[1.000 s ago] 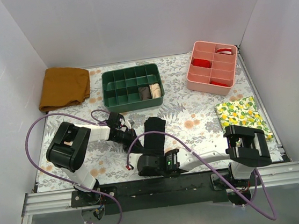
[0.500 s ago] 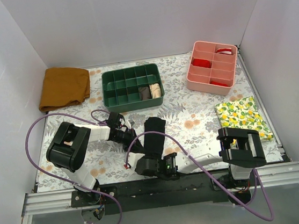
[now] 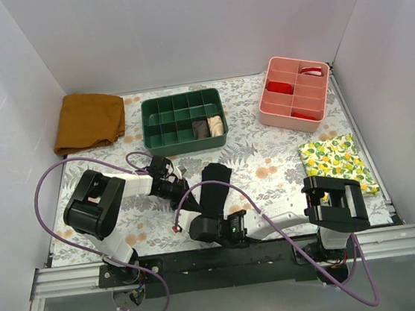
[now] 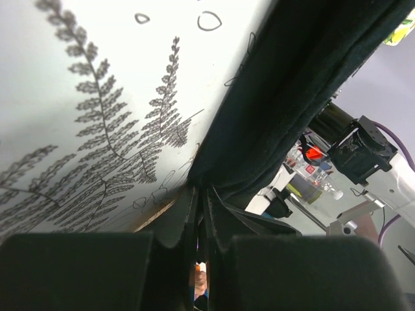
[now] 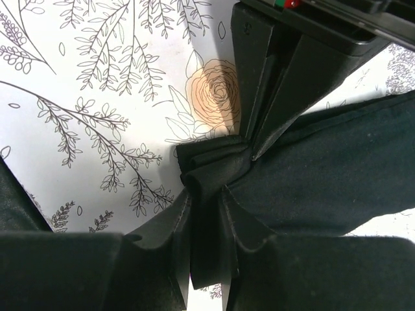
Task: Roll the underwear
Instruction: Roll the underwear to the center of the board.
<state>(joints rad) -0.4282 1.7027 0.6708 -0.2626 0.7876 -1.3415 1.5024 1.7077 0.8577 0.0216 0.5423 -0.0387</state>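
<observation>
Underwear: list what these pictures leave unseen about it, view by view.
Top external: the right gripper covers the near end of the underwear; its label is not visible.
Left wrist: the cloth runs off the top and right edges; the left gripper hides the edge it pinches.
Right wrist: folds bunched in the right gripper are too dark to count; the rest leaves the right edge.

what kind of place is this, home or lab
Probably a lab robot cell: plain white walls box in a floral-print table, with a green divider tray and a pink tray set out.
</observation>
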